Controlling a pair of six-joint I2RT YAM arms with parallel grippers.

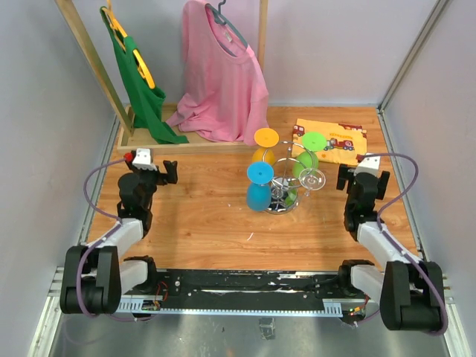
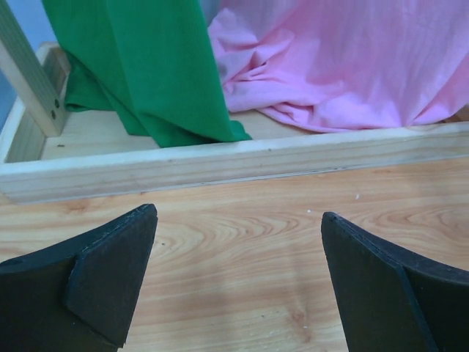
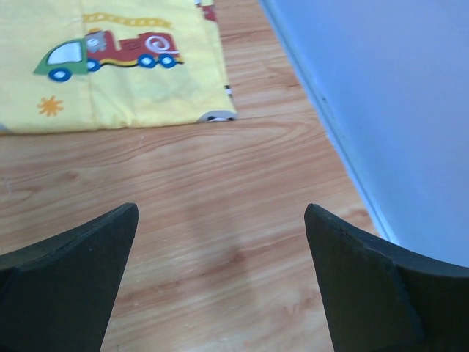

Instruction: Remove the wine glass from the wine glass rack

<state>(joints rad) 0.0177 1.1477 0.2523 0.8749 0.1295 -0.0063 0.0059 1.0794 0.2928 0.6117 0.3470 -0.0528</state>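
Jaws on the left gripper (image 2: 238, 286) are standing wide apart, gripping nothing, facing the wooden garment frame (image 2: 220, 165) where a green garment (image 2: 139, 66) and pink shirt (image 2: 344, 59) are hanging at far left. Further right, the wine glass rack (image 1: 285, 195) is standing right of centre, carrying glasses upside down, feet hooked in its wire loops: a blue wine glass (image 1: 259, 195) near-left, a yellow wine glass (image 1: 264, 149) far-left, a green wine glass (image 1: 309, 158) far-right, and what is looking like a clear wine glass (image 1: 312, 179) near-right. Judging them light, rigid and slick, the clear one likely fragile. Best hold is looking like the stem or bowl, sliding the foot outward along its loop. The rack is looking light enough to tip. Open table (image 1: 208, 223) is lying near and left of it; a printed cloth (image 3: 110, 66) is lying far-right. The right gripper (image 3: 220, 286) is hovering near the rack's right, jaws likewise spread and empty, the side wall (image 3: 396, 88) crowding its right.
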